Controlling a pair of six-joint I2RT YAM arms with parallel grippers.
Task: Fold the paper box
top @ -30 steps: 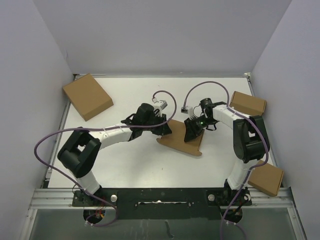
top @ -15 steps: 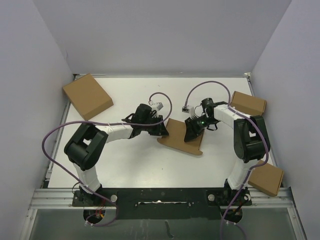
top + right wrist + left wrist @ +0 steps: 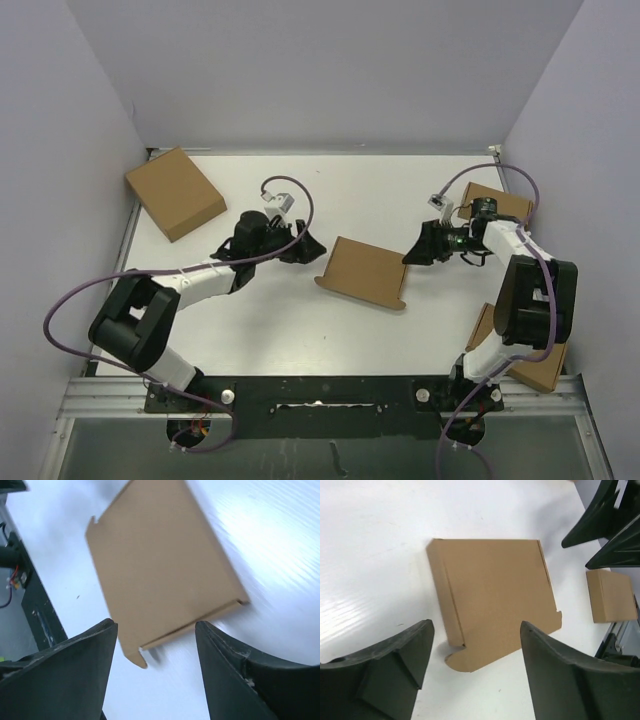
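The paper box [image 3: 160, 565] lies flat on the white bench [image 3: 280, 555], a thin brown rectangle, slightly blurred; a small tab juts from its near corner and another from its far left corner; the right end effector [image 3: 156, 626] hangs just short of its near edge, dark fingers [image 3: 75, 675] spread wide, gripping nothing; a black frame [image 3: 35, 605] with a red wire [image 3: 12, 587] borders the left.

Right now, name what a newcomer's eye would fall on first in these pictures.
The flat, folded brown cardboard paper box lies in the middle of the white table. The black left gripper and right gripper flank it, jaws open, touching nothing. Three brown cardboard boxes sit at the edges: far left, far right, near right.
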